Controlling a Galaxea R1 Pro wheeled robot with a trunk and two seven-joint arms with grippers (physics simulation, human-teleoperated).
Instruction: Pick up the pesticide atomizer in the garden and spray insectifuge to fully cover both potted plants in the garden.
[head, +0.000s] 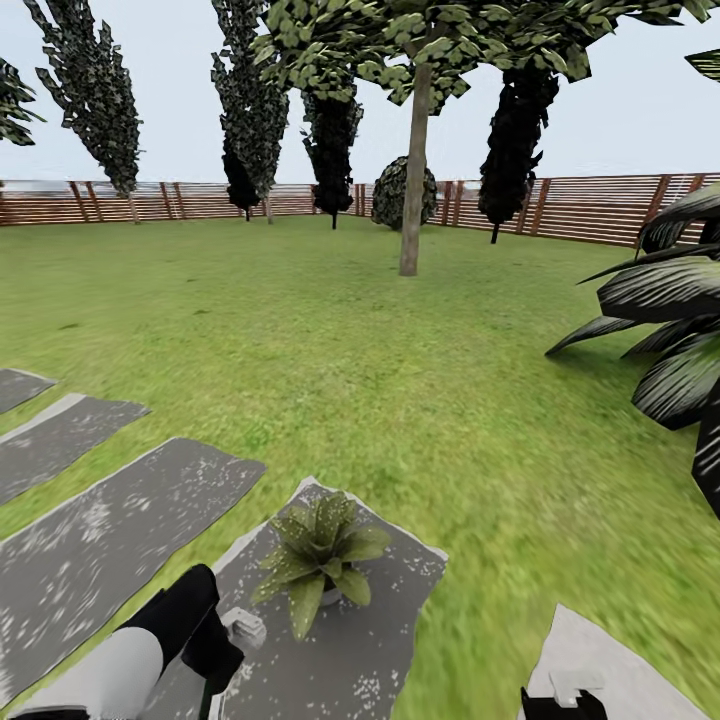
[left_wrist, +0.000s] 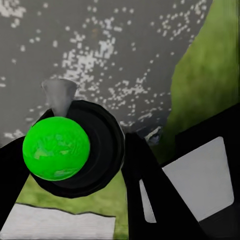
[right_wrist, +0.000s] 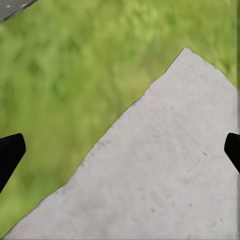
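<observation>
One potted plant (head: 320, 560), a low green rosette in a small grey pot, stands on a grey speckled stone slab (head: 380, 640) near the lower middle of the head view. The other potted plant is out of view. Just left of the plant, my left gripper (head: 222, 645) is shut on the pesticide atomizer (head: 243, 630). In the left wrist view the atomizer (left_wrist: 75, 150) is a black round body with a bright green cap and a grey nozzle, pointing over the slab. My right gripper (head: 560, 702) hangs open over a pale slab (right_wrist: 165, 165), its fingertips (right_wrist: 10, 152) far apart.
Grey stepping stones (head: 100, 520) run off to the left across the lawn (head: 400, 380). A big dark-leaved plant (head: 680, 330) crowds the right edge. A tree trunk (head: 410, 170), a round bush (head: 405, 192) and a brown slatted fence (head: 600, 205) stand far behind.
</observation>
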